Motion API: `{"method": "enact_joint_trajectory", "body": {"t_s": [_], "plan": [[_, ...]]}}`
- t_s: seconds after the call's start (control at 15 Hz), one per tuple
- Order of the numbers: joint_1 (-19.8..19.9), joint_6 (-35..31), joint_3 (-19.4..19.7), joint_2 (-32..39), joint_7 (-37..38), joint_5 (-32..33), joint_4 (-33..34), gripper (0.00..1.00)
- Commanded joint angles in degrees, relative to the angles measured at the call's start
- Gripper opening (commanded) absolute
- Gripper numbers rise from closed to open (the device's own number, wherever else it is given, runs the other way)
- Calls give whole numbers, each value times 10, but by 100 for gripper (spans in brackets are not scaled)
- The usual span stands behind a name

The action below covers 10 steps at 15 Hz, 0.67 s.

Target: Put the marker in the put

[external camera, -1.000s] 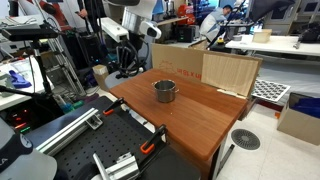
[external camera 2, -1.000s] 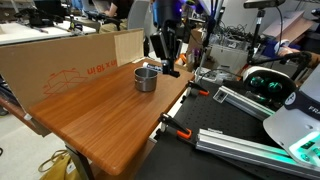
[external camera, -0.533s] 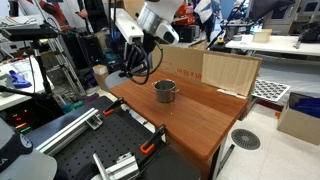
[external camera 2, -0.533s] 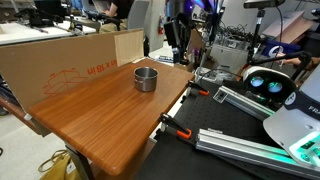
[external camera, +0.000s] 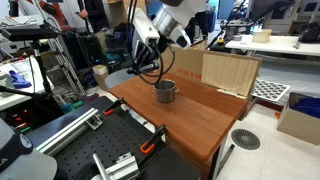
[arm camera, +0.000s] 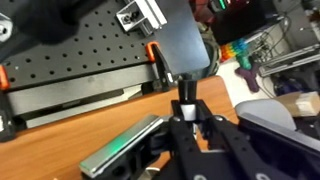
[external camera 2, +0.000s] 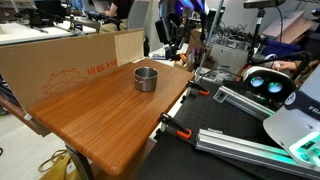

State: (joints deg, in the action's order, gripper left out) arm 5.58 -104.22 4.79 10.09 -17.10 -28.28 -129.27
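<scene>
Moved: claw (external camera: 146, 60) has shifted sideways in the air since a second ago.
Claw: fingers pinch the marker (arm camera: 187, 92), seen in the wrist view.
Marker: white barrel held in the claw, up in the air.
Pot (external camera 2: 146, 78): below the claw and off to one side, well apart, upright on the wooden table (external camera 2: 105, 120).
Cardboard box (external camera: 231, 71): beyond the pot from the claw.
</scene>
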Motion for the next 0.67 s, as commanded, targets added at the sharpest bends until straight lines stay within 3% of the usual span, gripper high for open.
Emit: {"method": "enact_joint_trajectory", "body": {"t_s": [0.0, 0.6], "plan": [[12, 54, -5, 63, 14, -16, 61, 5], [31, 82, -8, 176, 74, -17, 167, 5]]}}
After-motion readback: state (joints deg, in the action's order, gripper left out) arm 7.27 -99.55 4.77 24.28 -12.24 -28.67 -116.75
